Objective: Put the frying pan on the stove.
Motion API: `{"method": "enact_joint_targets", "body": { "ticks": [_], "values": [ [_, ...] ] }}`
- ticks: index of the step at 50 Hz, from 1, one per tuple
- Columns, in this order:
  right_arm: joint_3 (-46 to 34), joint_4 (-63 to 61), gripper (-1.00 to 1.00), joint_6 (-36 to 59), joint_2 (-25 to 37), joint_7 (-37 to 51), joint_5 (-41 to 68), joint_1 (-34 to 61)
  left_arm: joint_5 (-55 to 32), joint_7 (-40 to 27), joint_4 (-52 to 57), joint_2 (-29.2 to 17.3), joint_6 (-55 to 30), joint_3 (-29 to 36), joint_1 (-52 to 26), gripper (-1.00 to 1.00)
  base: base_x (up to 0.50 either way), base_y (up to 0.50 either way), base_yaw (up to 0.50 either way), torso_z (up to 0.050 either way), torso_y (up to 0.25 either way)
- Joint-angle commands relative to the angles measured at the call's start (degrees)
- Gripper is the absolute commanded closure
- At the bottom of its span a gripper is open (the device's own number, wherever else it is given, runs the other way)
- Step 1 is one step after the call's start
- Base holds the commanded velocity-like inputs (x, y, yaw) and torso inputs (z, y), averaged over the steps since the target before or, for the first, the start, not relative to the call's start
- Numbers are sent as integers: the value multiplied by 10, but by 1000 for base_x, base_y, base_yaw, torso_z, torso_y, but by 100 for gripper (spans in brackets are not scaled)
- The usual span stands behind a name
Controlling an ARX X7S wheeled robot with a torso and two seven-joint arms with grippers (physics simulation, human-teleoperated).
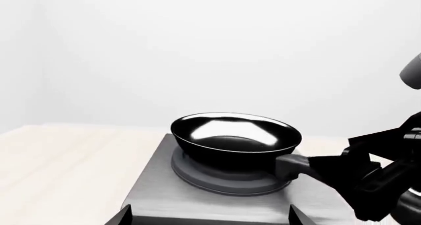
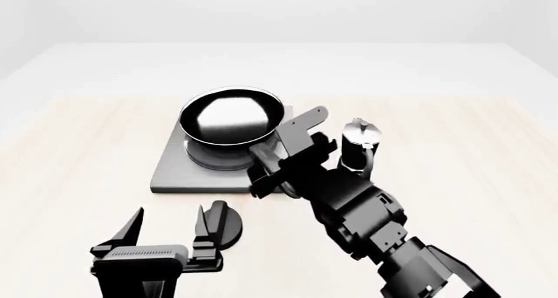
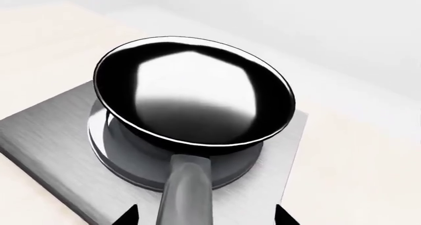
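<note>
Sitting on the stove [image 2: 174, 170], frying pan [image 2: 230, 117], handle between open right tool [image 2: 281, 155] fingers

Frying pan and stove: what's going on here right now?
The frying pan sits on the stove, over its burner rings. The right gripper is at the pan's handle, jaws spread on either side of it. The left gripper hangs open, holding nothing, near a round black knob. A moka pot stands beside the stove.
</note>
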Motion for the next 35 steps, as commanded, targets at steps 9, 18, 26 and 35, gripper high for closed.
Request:
{"method": "enact_joint_targets", "body": {
  "ticks": [9,18,26,35],
  "values": [
    [21,-142,-100,33,53,44,32,-21,2,-7,12,-3,-10,4,-4,-100,0,0,0,0,0],
    [39,-225,-100,37,85,73,49,-40,1,-10,18,-5,-17,4,-9,-100,0,0,0,0,0],
    [42,-280,-100,32,108,100,49,-69,1,-14,24,-8,-22,2,-13,-100,0,0,0,0,0],
    [58,-344,-100,25,135,150,49,-104,2,-17,32,-10,-28,3,-16,-100,0,0,0,0,0]
  ]
}}
